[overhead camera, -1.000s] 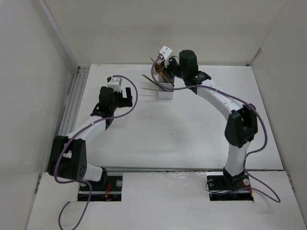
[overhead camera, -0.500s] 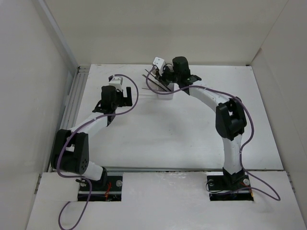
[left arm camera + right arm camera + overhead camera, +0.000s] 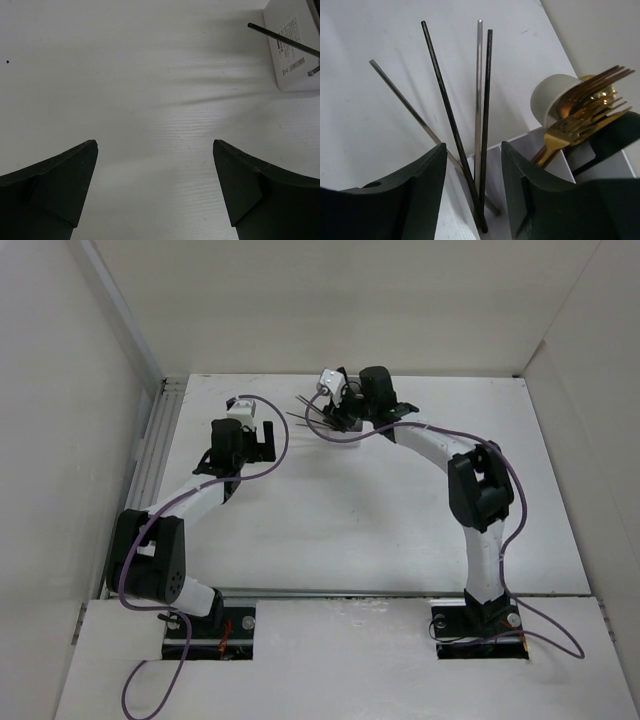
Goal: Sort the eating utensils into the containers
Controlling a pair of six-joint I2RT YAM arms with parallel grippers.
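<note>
The white container (image 3: 346, 428) stands at the back middle of the table. Several thin chopsticks (image 3: 451, 125), dark and silver, lean in its end compartment. They pass up between the fingers of my right gripper (image 3: 472, 167), which is open and hangs just above that compartment (image 3: 336, 406). In the neighbouring compartments stand gold forks (image 3: 580, 122) and a pale spoon (image 3: 550, 97). My left gripper (image 3: 155, 150) is open over bare table, left of the container (image 3: 292, 45), with nothing between its fingers. A chopstick (image 3: 280, 37) sticks out past the container's corner.
White walls close in the table on the left, back and right. A metal rail (image 3: 150, 455) runs along the left edge. A purple cable (image 3: 430, 430) loops along the right arm.
My right gripper came down and to the left over the container's end compartment and its jaws opened off the chopsticks. The left arm shifted slightly and stayed open.
</note>
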